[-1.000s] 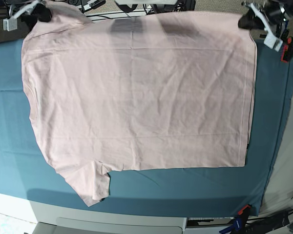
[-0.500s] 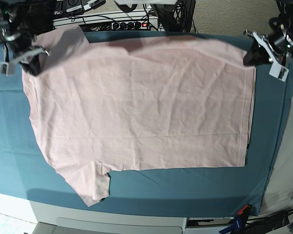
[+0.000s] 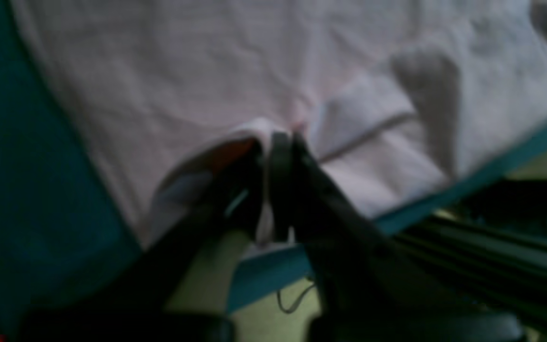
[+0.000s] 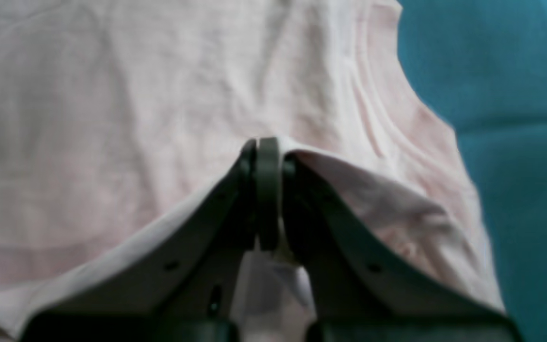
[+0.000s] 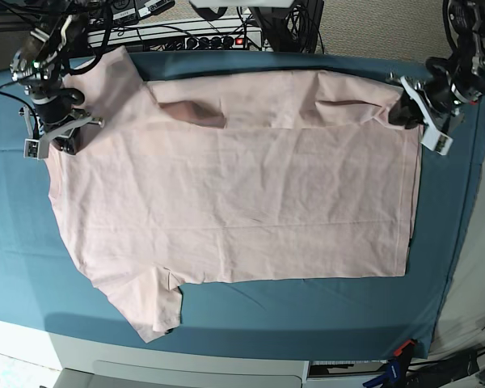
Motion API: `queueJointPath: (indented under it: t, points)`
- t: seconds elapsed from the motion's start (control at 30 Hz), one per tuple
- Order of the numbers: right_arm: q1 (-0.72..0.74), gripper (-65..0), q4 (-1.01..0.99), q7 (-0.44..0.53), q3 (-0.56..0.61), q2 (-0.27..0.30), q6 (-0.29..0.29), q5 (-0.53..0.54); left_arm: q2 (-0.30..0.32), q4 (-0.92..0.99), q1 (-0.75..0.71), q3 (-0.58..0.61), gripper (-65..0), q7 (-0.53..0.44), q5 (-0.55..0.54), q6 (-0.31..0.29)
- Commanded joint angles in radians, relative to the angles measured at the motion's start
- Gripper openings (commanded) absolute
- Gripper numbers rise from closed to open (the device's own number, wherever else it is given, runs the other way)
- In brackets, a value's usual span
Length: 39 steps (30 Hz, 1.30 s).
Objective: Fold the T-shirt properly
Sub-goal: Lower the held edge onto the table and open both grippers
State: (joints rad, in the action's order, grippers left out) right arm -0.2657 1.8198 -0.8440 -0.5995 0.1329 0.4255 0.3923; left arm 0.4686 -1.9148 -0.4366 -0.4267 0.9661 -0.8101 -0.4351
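Step in hand: smoothing the T-shirt (image 5: 234,194) flat, held by its far edge. The shirt lies spread on the teal table cloth (image 5: 307,315), filling the middle of the base view, one sleeve hanging toward the lower left of the frame.

My left gripper (image 5: 406,109), upper right of the base view, is clamped tight on the shirt's far corner; in the left wrist view the jaws meet with pink cloth pinched between them. My right gripper (image 5: 58,133), upper left of the base view, is likewise closed on the far edge near the other sleeve; the right wrist view shows a peak of fabric caught at the tips.

Between the two holds the far edge sags in loose pleats along the top of the frame, so my judgement is that the shirt is not yet smooth.

Next move, as I judge it: let go of both corners together, leaving the far edge toward the top of the frame.

Hard to make out:
- both wrist views are blurred;
- how many layers each pinch holds, cannot tell;
- no print or lettering shows;
- neck not clearly visible.
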Motion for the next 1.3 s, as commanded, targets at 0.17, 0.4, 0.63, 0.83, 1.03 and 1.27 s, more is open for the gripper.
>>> queueJointPath:
  t: [0.17,0.4,0.63,0.83,1.03,1.27]
  points:
    - [0.082,-65.0,-0.139,0.037,-0.003,0.014,-0.001,0.011,0.017,-0.012,0.007,-0.008,-65.0,-0.085,0.108,0.099]
    - [0.100,-65.0,-0.167,0.037,-0.003,0.014,-0.001,0.037,0.016,-0.012,0.007,-0.008,-65.0,-0.085,0.100,0.098]
    - [0.100,-49.0,-0.167,0.042,-0.003,0.014,0.045,0.037,0.016,-0.012,0.007,-0.008,-35.7,-0.122,0.100,0.099]
    - [0.100,-30.3,-0.166,0.069,-0.005,0.017,0.040,0.037,0.016,-0.012,0.007,-0.008,-32.1,-0.123,0.141,0.140]
    - [0.096,-30.3,-0.133,-0.092,-0.101,0.016,0.028,0.138,0.018,-0.012,0.004,-0.008,-32.1,-0.069,0.161,0.139]
    - [-0.058,-30.3,-0.044,-0.218,-0.405,0.045,0.040,0.423,0.077,-0.043,-0.021,-0.039,-32.2,0.020,0.160,0.068]
